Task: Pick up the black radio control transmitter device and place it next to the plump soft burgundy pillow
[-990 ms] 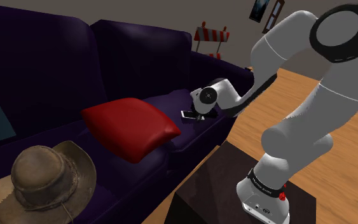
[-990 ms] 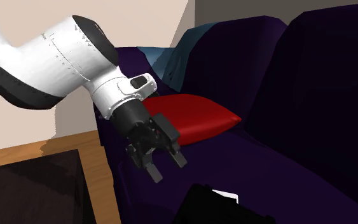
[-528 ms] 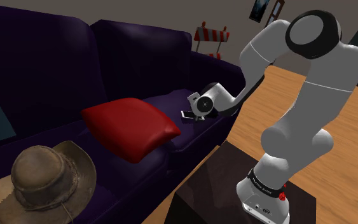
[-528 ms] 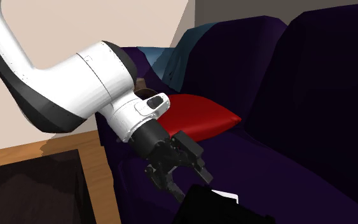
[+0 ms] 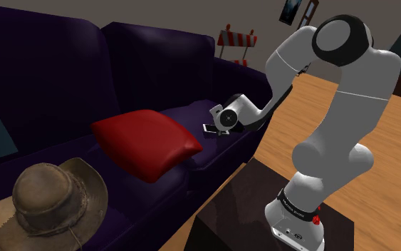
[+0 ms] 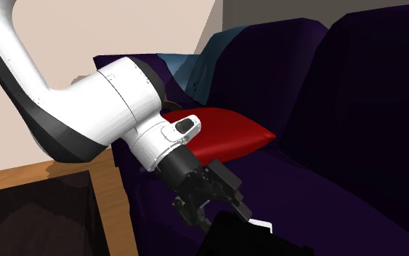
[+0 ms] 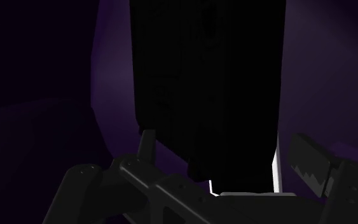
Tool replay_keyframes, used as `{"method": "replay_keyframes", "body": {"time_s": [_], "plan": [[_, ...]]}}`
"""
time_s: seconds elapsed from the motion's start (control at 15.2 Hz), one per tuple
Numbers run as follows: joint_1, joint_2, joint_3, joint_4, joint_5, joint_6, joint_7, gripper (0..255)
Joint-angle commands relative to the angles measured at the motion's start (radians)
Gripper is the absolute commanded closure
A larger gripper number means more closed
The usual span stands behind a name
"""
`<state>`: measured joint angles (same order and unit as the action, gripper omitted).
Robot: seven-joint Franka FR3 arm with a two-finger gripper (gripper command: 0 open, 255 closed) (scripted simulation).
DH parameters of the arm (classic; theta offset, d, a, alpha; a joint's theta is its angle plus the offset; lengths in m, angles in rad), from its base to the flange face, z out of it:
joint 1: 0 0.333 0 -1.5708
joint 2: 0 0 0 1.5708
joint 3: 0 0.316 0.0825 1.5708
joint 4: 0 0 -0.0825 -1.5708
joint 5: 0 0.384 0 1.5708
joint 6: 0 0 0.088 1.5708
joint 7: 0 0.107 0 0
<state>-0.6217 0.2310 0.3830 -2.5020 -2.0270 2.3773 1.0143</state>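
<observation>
Black fingers (image 7: 308,159) wide apart astride boxy black transmitter (image 7: 206,83) on dark purple sofa (image 7: 339,76).

Sofa (image 5: 63,78) is showing deep purple, going nearly black in the shadows. Pillow (image 5: 145,142) is reading plain bright red rather than burgundy, with no pattern. Transmitter (image 6: 228,236) is appearing flat black with a thin white edge. Jaws are showing all black. Arm (image 5: 341,107) is showing white with dark grey joints. Hat (image 5: 45,203) is showing mottled, weathered brown. Floor (image 5: 384,178) is rendering orange-brown with wood grain. Stand (image 5: 238,210) is looking dark brown-black. Barrier (image 5: 236,37) is carrying red and white stripes. Cushion (image 6: 210,54) is showing teal-blue.
</observation>
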Motion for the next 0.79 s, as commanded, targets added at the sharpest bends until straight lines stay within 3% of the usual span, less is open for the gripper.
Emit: {"method": "replay_keyframes", "body": {"time_s": [0.0, 0.13, 0.2, 0.73], "plan": [[0.0, 0.0, 0.0, 0.0, 0.0, 0.0, 0.0, 0], [0.0, 0.0, 0.0, 0.0, 0.0, 0.0, 0.0, 0], [0.0, 0.0, 0.0, 0.0, 0.0, 0.0, 0.0, 255], [0.0, 0.001, 0.0, 0.001, 0.0, 0.0, 0.0, 255]]}}
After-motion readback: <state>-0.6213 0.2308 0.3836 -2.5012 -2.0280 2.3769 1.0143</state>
